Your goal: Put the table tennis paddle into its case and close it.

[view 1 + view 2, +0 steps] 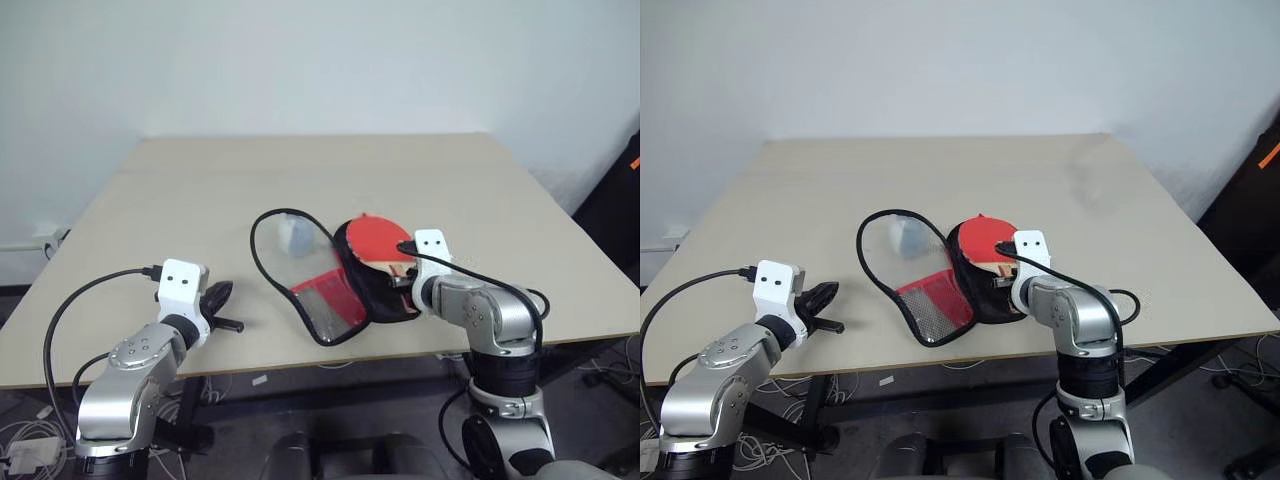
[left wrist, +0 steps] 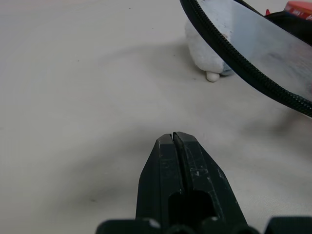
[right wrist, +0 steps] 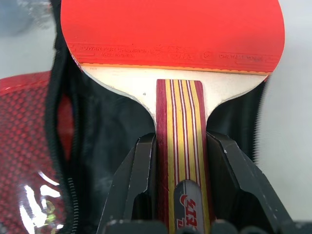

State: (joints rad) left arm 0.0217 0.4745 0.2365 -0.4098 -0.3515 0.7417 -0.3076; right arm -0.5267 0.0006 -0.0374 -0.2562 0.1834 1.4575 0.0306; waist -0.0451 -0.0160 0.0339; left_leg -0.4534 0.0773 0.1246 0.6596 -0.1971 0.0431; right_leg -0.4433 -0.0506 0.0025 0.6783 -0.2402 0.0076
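The case [image 1: 365, 298] lies open near the table's front edge. Its black-lined half is flat, and its zip-edged flap [image 1: 300, 265], with a clear window and a red mesh end, stands up to the left. The table tennis paddle [image 1: 375, 240] rests over the black lining, red face up. My right gripper [image 3: 180, 139] is shut on its striped wooden handle [image 3: 180, 112]. Left of the case and clear of it, my left gripper [image 1: 222, 295] is shut on nothing, its fingers [image 2: 174, 146] just above the tabletop.
A small white object [image 1: 295, 235] sits behind the flap's clear window. The beige table [image 1: 320, 180] stretches bare toward the far wall. Its front edge runs just below both grippers. Cables lie on the floor at lower left, and dark equipment [image 1: 620, 200] stands at the right.
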